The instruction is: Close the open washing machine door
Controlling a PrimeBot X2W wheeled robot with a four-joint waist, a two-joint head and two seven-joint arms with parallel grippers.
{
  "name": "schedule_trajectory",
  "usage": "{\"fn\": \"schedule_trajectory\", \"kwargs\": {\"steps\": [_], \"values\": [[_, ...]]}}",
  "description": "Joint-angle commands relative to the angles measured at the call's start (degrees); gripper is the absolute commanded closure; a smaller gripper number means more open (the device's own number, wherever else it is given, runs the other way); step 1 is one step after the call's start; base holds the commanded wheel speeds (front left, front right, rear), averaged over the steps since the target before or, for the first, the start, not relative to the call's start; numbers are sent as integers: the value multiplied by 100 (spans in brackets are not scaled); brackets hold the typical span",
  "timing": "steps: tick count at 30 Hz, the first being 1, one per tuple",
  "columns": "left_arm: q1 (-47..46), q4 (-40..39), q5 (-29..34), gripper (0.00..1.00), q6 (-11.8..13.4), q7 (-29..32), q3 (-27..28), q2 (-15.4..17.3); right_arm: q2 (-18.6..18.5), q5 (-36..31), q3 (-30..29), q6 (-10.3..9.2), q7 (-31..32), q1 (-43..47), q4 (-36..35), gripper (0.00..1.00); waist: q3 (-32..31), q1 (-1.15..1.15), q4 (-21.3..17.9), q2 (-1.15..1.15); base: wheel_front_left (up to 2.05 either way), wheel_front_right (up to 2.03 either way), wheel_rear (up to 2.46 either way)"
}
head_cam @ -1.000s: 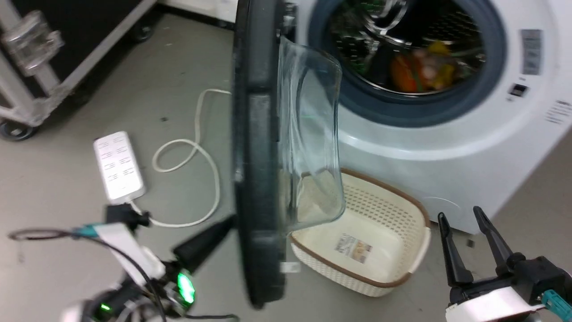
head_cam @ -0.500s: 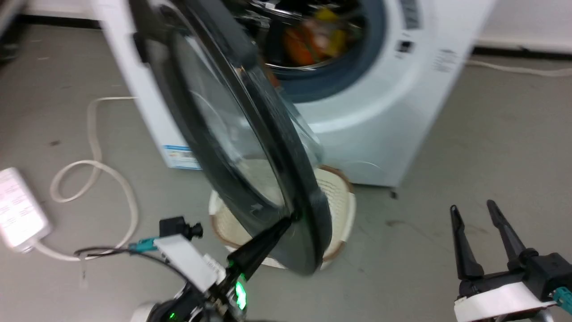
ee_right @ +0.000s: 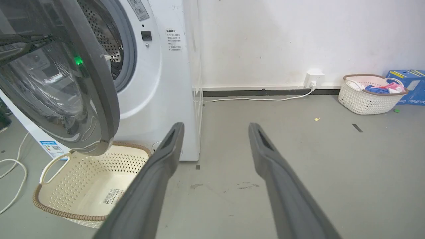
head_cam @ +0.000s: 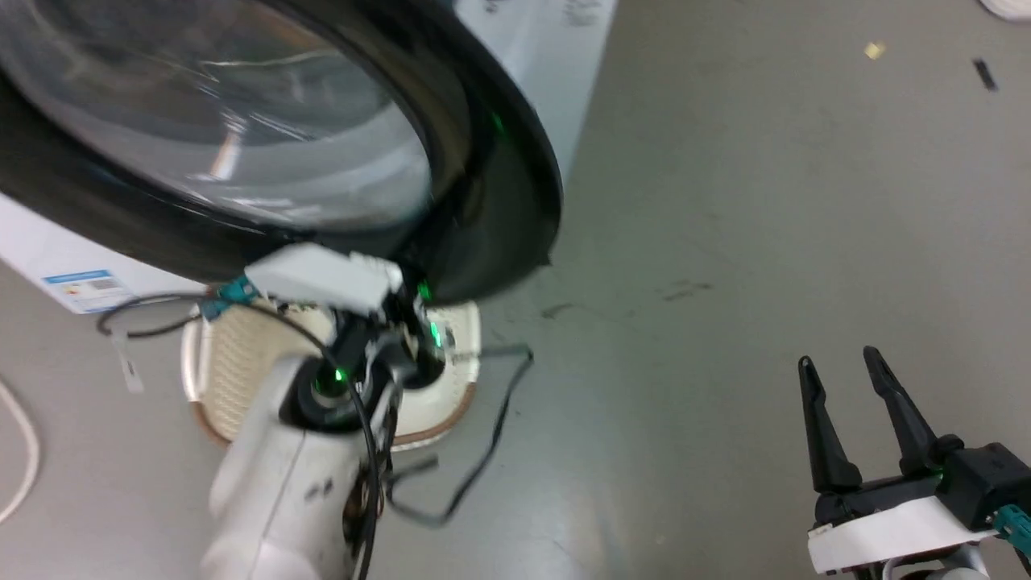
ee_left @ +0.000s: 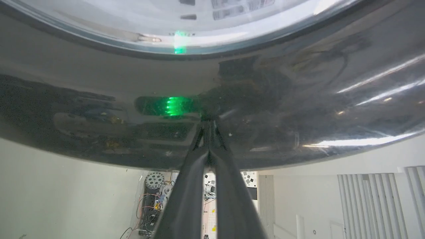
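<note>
left wrist view: left gripper (ee_left: 208, 125) fingers pressed together, tips touching the black rim of the washing machine door (ee_left: 99, 83) straight ahead.
door state: ajar, standing off the washing machine (ee_right: 159, 83) front.
right gripper (ee_right: 214, 127): fingers spread wide, empty; door up to its left, cream basket (ee_right: 99, 179) beneath the door.

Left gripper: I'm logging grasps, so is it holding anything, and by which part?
Nothing is held. The left gripper is shut on nothing, its tips against the black rim of the washing machine door. The right gripper is open and empty.
</note>
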Motion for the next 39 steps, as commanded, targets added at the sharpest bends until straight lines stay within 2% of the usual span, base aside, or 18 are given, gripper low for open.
{"fn": "schedule_trajectory", "kwargs": {"steps": [1,8,15,19,22,24,27,28,29,32,34,36,39], "values": [[-294,221,-123,100,-87,-154,5,7,6,51,34,3,-23,-102,-20,0,207,-1,-219,-1,0,0,0],[-1041,1131,-330,100,-387,-563,-57,7,6,103,141,3,-24,-158,27,0,222,-1,-215,-1,0,0,0],[-1014,1519,-387,100,-626,-530,-309,7,6,36,114,3,-24,-179,38,0,13,-1,143,-1,0,0,0],[-610,1322,-148,100,-693,-534,-489,31,6,-35,28,3,-24,-121,32,0,-258,-1,473,-1,0,0,0],[-149,899,198,100,-706,-620,-643,176,6,-100,-14,3,-24,-38,39,0,-522,-1,749,-1,0,0,0],[220,488,461,100,-708,-761,-698,330,6,-135,-33,3,-25,21,32,0,-701,-1,932,-1,0,0,0],[756,-87,1217,100,-709,-1211,-855,753,6,-169,-39,3,-25,123,-2,0,-957,-1,1188,-1,0,0,0],[923,-227,1520,63,-709,-1448,-892,907,6,-171,-39,3,-25,159,-21,0,-1042,-1,1272,-1,0,0,0],[1083,-329,1803,3,-709,-1701,-910,1044,6,-181,-41,3,-25,199,-39,0,-1126,-1,1356,-1,0,0,0],[1453,-509,2835,0,-690,-2263,-918,1480,6,-182,-49,3,-25,312,-97,0,-1331,-1,1575,-1,0,0,0],[1671,-649,3585,0,-534,-2382,-800,1648,6,-174,-43,3,-25,382,-135,0,-1425,-1,1707,-1,0,0,0],[1874,-880,4439,0,-326,-2406,-578,1730,6,-168,-35,3,-25,449,-175,0,-1497,-1,1830,-1,0,0,0],[2275,-1307,5718,0,-72,-2410,-224,1681,6,-170,10,3,-25,522,-212,0,-1550,-1,1951,-1,0,0,0]]}}
